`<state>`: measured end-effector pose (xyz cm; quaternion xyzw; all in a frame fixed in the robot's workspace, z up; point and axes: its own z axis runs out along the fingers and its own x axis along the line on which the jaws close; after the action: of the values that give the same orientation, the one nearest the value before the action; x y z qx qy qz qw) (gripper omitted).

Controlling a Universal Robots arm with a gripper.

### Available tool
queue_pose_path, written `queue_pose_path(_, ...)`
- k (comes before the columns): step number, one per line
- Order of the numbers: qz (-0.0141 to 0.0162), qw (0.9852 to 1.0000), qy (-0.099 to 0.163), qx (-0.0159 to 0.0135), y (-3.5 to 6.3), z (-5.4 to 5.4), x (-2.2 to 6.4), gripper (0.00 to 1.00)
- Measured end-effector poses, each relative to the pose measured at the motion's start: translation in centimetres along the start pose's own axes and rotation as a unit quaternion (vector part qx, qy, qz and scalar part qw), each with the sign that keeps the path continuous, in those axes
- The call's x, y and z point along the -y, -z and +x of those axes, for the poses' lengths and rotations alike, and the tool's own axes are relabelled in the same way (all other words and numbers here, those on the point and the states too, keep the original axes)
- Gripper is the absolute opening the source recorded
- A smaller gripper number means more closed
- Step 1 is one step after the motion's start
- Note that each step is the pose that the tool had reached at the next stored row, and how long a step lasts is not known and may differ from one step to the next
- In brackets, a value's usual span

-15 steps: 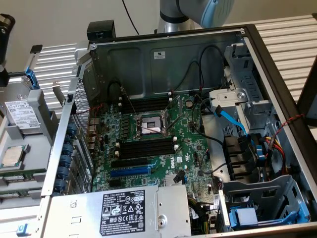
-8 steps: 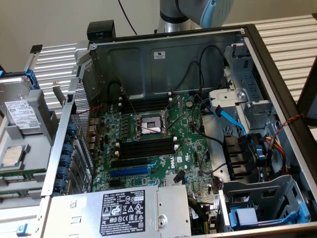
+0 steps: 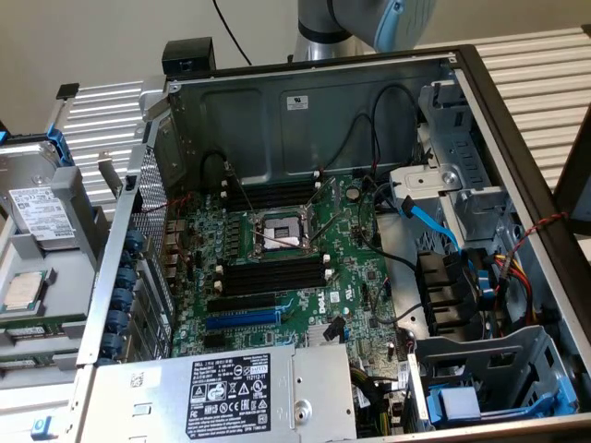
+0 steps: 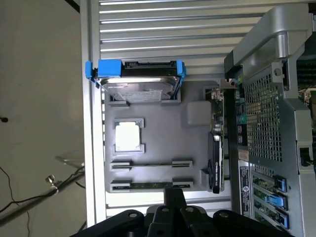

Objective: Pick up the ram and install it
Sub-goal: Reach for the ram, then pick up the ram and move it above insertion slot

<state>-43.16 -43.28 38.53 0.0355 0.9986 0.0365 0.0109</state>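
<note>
Wrist view: the grey tray (image 4: 163,143) holds a hard drive (image 4: 138,84), a processor (image 4: 127,136) and the ram (image 4: 148,186), well below the gripper (image 4: 174,193), jaws together. Tray and computer case (image 4: 266,113) sit on a slatted table (image 4: 163,29).

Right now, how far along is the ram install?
Nothing looks done yet: the black memory slots on the motherboard look empty. The ram lies in the grey tray outside the case, and the shut gripper hangs high above it, holding nothing. Both the pickup and the install are left.
</note>
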Motion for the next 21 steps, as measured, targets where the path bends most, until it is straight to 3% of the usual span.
queue_pose_path(21,0.0,1.0,0.0,0.0004,-0.02,0.38,0.03,0.11)
